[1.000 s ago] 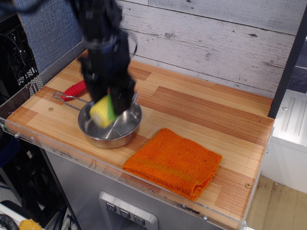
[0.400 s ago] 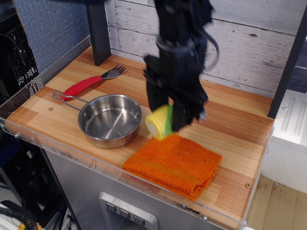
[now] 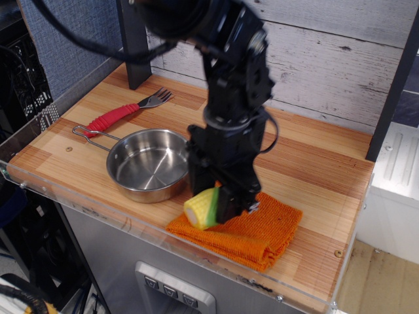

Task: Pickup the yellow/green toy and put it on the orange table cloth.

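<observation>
The yellow/green toy is a small corn cob with yellow kernels and a green husk. It is held between the black fingers of my gripper, low over the left part of the orange table cloth. I cannot tell whether it touches the cloth. The gripper is shut on the toy. The arm hides the back left part of the cloth. The cloth lies near the table's front edge, to the right of the steel pan.
The steel pan is empty, its wire handle pointing left. A fork with a red handle lies behind it. A dark post stands at the back left. The wooden table ends close in front of the cloth.
My gripper carried the toy out of the steel pan, to the right, then down and forward over the orange cloth. The pan now sits empty.
</observation>
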You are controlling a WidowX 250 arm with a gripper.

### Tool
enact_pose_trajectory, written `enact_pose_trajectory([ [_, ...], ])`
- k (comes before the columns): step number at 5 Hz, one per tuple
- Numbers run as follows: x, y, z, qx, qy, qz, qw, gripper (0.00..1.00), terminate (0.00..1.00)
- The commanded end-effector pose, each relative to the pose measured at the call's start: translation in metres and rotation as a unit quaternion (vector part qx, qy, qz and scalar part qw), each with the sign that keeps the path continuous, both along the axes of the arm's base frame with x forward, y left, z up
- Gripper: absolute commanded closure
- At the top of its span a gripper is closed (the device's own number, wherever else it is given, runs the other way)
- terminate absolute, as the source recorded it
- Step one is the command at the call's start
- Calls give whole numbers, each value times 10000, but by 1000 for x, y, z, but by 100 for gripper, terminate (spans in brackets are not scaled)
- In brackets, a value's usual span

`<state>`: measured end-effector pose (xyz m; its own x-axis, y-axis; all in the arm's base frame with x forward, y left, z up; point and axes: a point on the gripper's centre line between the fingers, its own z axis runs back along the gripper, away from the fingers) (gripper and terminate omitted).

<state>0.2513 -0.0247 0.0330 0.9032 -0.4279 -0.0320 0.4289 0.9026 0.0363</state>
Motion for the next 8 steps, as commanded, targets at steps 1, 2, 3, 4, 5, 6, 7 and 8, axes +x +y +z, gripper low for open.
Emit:
enact_pose_trajectory([
  [1,13,-1,-8,-226,-429,-84,9988,100,0],
  [2,25,-5,-8,-329,-578,-224,9975,100,0],
  [3,27,-6,-1,-324,-571,-276,9975,0,0],
  [4,25,-1,23,-191,-768,-147,9968,0,0],
  [5,19,14,73,61,-1327,503,9899,0,0],
  [6,7,37,122,185,-1708,1734,9698,0,0],
  [7,1,51,166,171,-1463,2501,9570,0,0],
  [8,7,52,155,-246,-1024,2400,9650,0,0],
])
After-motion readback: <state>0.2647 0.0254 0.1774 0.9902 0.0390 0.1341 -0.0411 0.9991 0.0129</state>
